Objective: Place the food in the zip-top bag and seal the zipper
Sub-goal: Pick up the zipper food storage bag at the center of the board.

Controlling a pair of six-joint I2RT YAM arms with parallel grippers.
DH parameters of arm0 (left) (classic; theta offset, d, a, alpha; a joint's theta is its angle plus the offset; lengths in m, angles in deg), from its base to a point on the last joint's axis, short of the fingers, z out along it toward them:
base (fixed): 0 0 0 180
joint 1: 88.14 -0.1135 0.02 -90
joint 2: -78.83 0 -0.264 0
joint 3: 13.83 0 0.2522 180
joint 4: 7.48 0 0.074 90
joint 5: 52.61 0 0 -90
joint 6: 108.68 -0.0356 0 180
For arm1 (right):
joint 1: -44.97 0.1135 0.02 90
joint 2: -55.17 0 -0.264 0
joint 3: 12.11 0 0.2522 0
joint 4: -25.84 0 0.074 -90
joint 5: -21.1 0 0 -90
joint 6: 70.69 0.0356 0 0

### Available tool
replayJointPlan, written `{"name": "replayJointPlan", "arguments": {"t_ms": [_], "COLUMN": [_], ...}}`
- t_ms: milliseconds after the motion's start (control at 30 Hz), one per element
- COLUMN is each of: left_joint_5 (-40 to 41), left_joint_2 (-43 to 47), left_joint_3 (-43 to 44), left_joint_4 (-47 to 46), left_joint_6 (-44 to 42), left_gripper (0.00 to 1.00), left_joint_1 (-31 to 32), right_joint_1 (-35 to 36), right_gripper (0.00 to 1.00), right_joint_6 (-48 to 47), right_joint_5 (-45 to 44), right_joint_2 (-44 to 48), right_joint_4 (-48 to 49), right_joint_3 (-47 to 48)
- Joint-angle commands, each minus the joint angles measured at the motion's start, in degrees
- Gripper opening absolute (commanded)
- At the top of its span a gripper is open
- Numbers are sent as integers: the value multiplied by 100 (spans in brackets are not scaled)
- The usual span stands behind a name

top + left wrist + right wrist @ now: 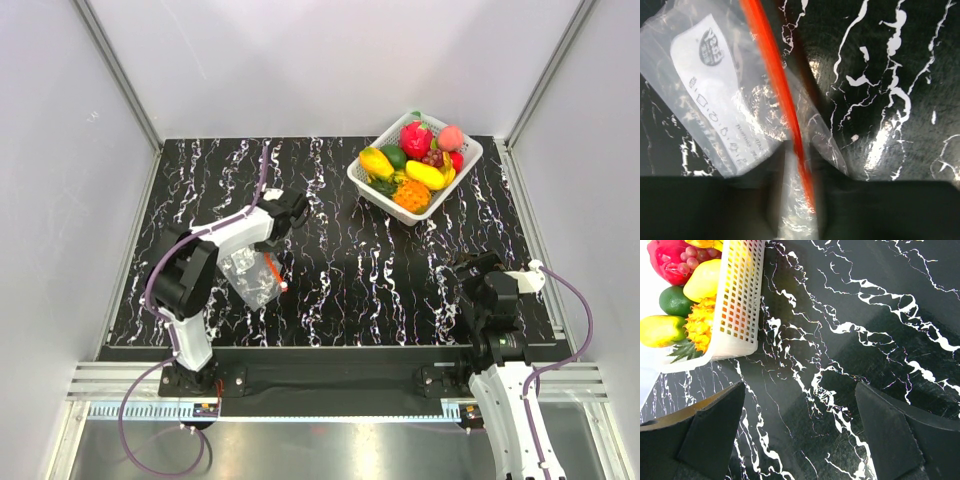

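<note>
**Black marble, a full basket, a bag held by its mouth**

Black stone-look table (340,290), veined in white, carries everything. Ahead of the right gripper (800,430) and off to the left of its fingers (710,435) sits the white slotted basket (372,190). The food (425,172) is heaped inside it, and none of it shows in the bag. Those fingers are spread wide over bare table and hold nothing. I judge this gripper is kept free so it can fetch the first fruit.

The clear, crinkly bag (250,278) is with the left gripper (799,200). Its mouth edge runs in between the two fingers, which look pressed together on the plastic (the wrist view is smeared there, so how much is caught cannot be told). The rest of the bag trails out beyond the fingertips with its printed label showing. Holding it by the mouth probably serves to steady the opening for loading.

The red-orange zipper (276,272) runs from between those fingers straight outward. Whether it is parted or closed cannot be told. Filling and sealing both remain to be done.
</note>
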Motion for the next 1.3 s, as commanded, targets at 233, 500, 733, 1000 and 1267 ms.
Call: {"name": "replayJointPlan", "arguments": {"t_ms": [233,500,733,1000,1267], "left_joint_5": [-803,-2876,-3379,-3388,-3169], "left_joint_2": [2013,3860,3817,3641,3597], "left_joint_3": [-1327,-3069,-3474,-3641,-3641], "left_joint_4": [-1462,-4084,-4937,-5298,-5246], "left_joint_6": [-260,-1007,-1201,-1227,-1464], "left_gripper": [0,9,10,10,10], "left_joint_1": [468,600,863,987,1048], "right_joint_1": [-16,-7,317,1749,2866], "right_gripper": [100,92,74,73,63], "right_joint_6": [-563,-1348,-1084,-821,-671], "right_joint_5": [606,4378,4943,3712,2957], "right_joint_2": [-77,-1103,-2458,-3416,-5154], "right_joint_4": [500,2820,3209,2742,3015], "right_joint_3": [88,-202,368,1467,2478]}}
